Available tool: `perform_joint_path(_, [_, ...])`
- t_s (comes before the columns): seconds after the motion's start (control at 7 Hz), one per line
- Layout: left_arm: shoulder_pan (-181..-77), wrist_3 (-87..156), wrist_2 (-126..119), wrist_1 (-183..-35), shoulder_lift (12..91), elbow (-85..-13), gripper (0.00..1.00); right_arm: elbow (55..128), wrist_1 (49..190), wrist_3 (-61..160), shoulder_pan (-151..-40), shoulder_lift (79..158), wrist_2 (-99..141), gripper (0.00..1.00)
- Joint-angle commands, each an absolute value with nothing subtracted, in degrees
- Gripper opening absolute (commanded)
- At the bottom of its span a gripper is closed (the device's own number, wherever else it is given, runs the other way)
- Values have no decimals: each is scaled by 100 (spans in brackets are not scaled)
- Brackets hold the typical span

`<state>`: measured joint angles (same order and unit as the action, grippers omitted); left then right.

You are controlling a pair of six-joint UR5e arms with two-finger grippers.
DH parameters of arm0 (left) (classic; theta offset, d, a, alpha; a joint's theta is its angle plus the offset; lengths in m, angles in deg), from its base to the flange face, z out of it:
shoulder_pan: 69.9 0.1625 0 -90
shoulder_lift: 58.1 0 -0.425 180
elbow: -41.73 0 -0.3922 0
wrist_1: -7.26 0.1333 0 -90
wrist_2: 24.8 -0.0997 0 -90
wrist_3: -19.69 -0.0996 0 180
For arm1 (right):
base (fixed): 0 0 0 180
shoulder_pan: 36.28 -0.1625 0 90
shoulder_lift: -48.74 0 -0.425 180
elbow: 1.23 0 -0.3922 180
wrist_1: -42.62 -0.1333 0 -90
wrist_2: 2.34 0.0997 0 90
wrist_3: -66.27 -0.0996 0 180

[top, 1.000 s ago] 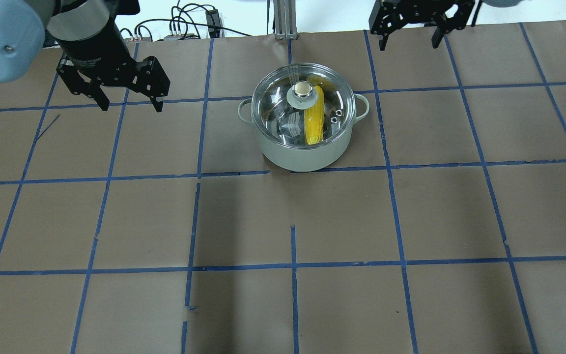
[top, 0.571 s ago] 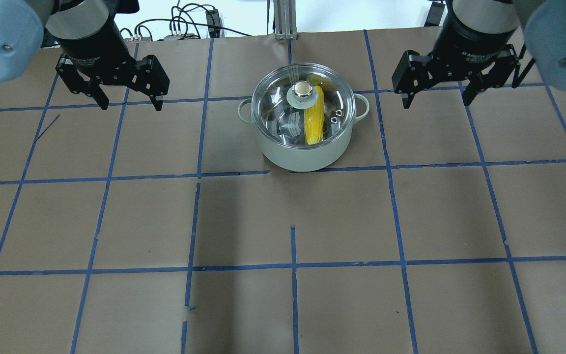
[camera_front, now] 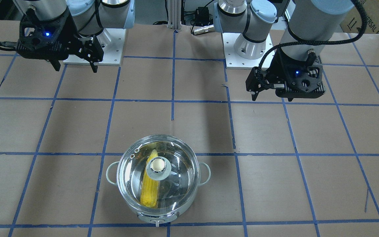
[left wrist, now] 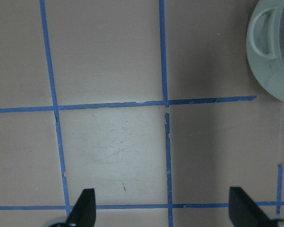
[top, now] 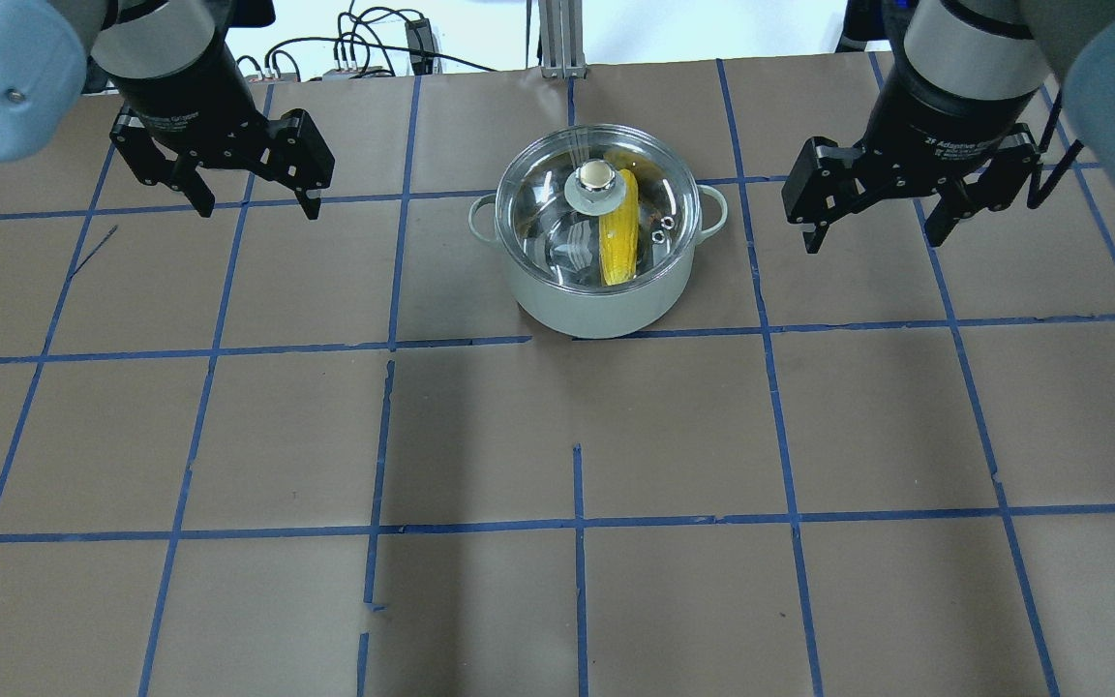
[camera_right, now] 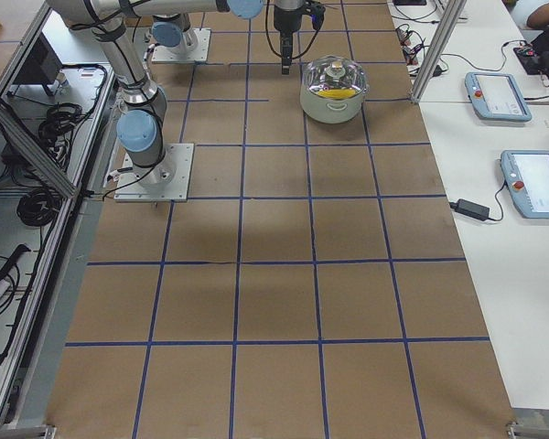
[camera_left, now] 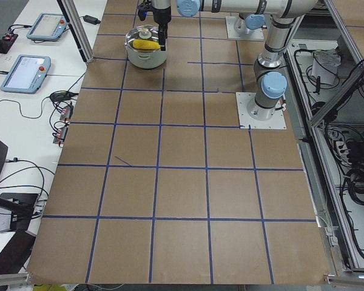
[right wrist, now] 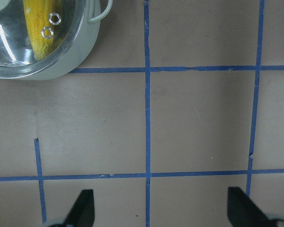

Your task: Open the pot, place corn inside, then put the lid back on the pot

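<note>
- Table (top: 557,600) covered edge to edge in flat brown paper.
- Cut into a grid of squares by blue tape lines (top: 579,523), with a few strips broken or offset near the middle.
- Carries the pot (top: 606,312) in the far half, standing upright and parked right over a tape crossing.
- Bears two white base plates (camera_front: 110,41) at the robot's edge, lying flat, well apart from each other.

You have the pale grey-white pot (top: 606,308) standing upright on the surface (top: 306,426), its clear glass lid (top: 548,232) seated flat on the rim. Through the glass you can see the yellow corn (top: 618,247) lying inside, running beside the lid's central knob.
</note>
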<state>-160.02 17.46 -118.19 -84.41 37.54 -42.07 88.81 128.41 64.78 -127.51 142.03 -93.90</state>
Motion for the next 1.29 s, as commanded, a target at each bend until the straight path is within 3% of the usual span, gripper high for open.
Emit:
perform_joint_path(0.0, [-15990, 1741, -11797, -8441, 3743, -4089, 100, 8869, 12848, 6478, -12751, 14199, -9375, 100])
perform_joint_path(0.43, [-15807, 1427, -11551, -8450, 3340, -4255, 100, 8877, 12927, 6486, -12751, 14156, -9375, 100])
perform_joint_path(1.14, [-15823, 1416, -11577, -8477, 3321, -4247, 100, 8877, 12963, 6513, -12742, 14173, -9393, 100])
